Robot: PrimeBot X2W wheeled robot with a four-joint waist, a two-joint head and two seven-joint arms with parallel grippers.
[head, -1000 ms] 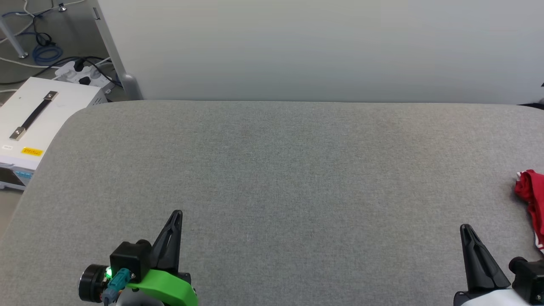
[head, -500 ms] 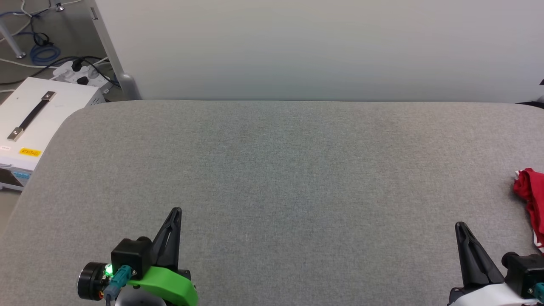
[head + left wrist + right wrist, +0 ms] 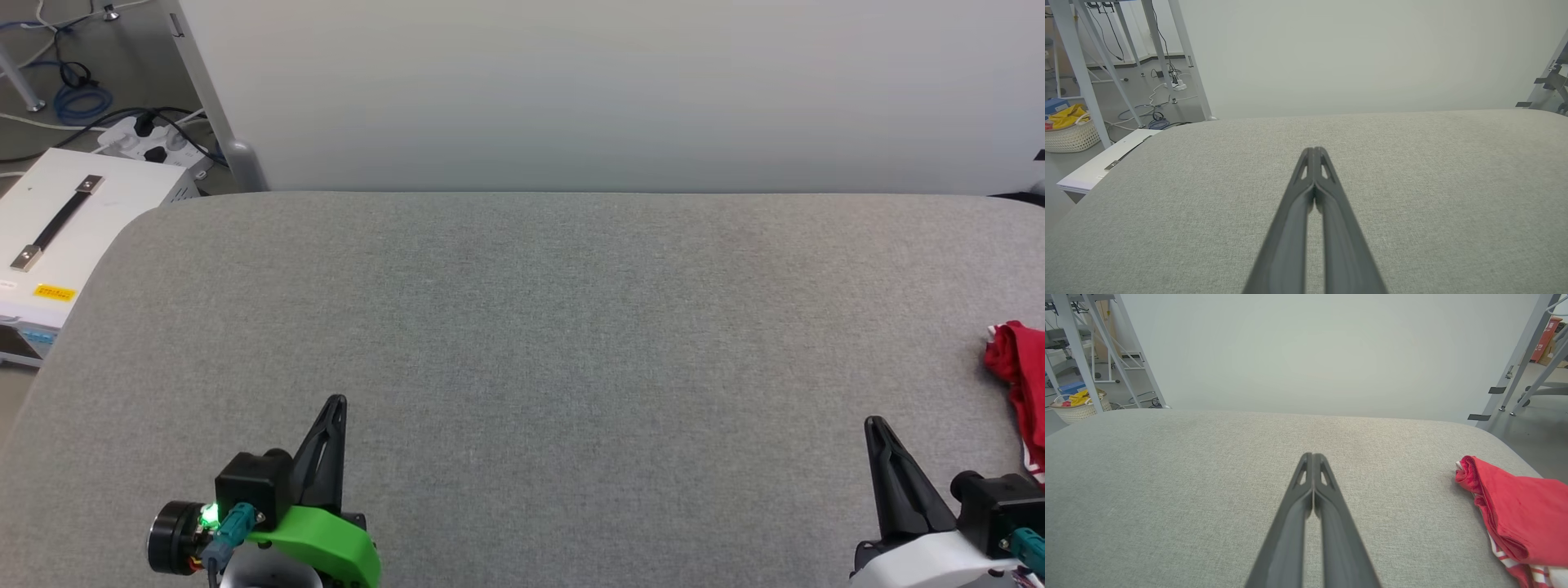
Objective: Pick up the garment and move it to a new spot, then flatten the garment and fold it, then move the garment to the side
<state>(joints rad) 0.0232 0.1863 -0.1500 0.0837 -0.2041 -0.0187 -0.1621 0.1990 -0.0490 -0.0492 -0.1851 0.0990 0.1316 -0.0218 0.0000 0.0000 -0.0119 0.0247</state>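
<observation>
T-shirt [image 3: 1515, 514]: folded at the right edge of the worktop [image 3: 522, 327], touching neither tool
Handling: expect light, limp cloth that drapes; you should pinch a raised red fold at its left end
Left tool [image 3: 1314, 150]: closed, empty, well left of it
Right tool [image 3: 1312, 455]: closed, empty, near it
Texture: grey woven covering, matte, rounded corners

The garment [image 3: 1020, 371] runs off the head view's edge at 3 o'clock and the right wrist view's at 4 o'clock. The yellow label [image 3: 55, 291] on the white case [image 3: 106, 192], at 9 o'clock, is too small to read.
</observation>
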